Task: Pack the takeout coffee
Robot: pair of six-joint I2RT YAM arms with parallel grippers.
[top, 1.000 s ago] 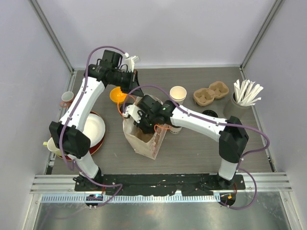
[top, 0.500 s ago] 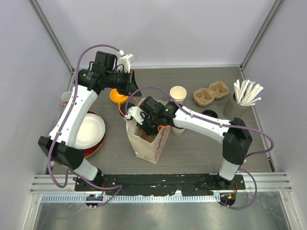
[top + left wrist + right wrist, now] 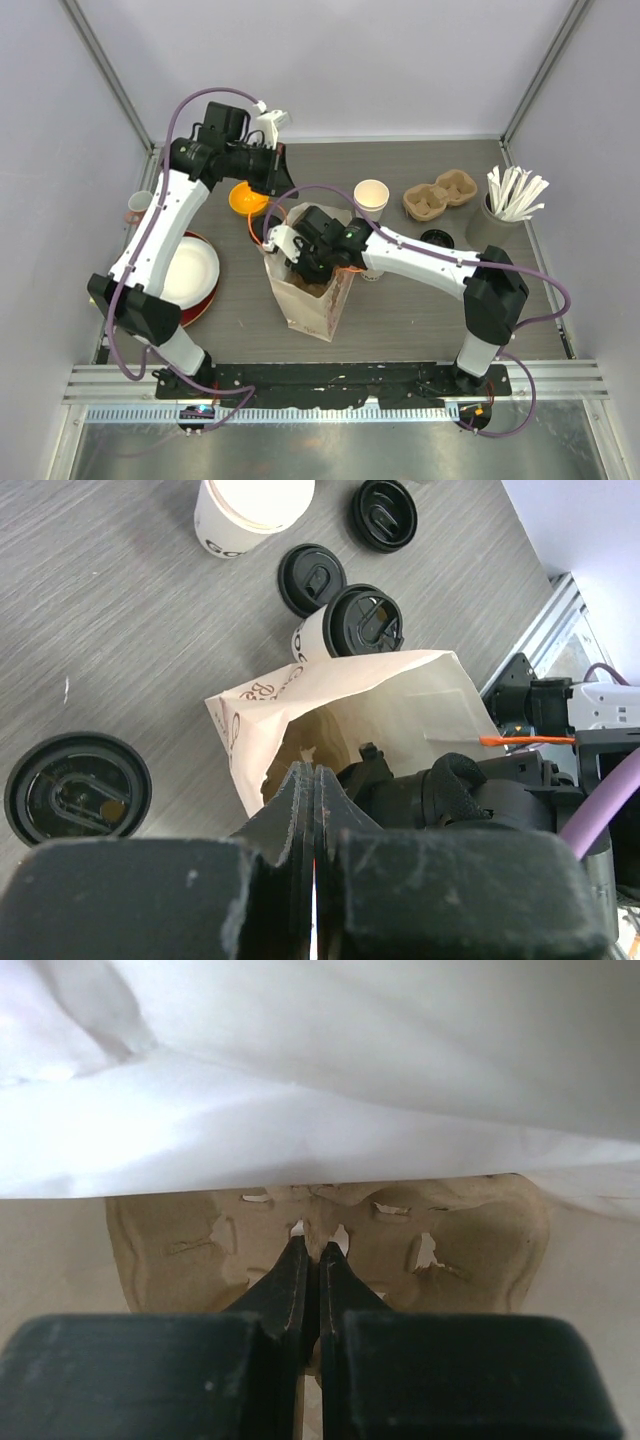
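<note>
Bag [image 3: 312, 310] has slid slightly toward the table's near edge. Inside it, the right gripper [image 3: 311, 1252] is pinching a carrier [image 3: 170, 1245]. Left gripper [image 3: 315, 777] is clenched on nothing. Lidded cup [image 3: 352, 630] stands upright mid-table beside the bag, open cup [image 3: 252, 508] farther back.

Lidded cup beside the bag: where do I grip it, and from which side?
I'd take the lidded cup by its white paper wall just under the black lid, coming in level from the side away from the paper bag. It stands upright, so the lid rim should stop slipping; the bag crowds one side and a loose lid lies close on another.
</note>
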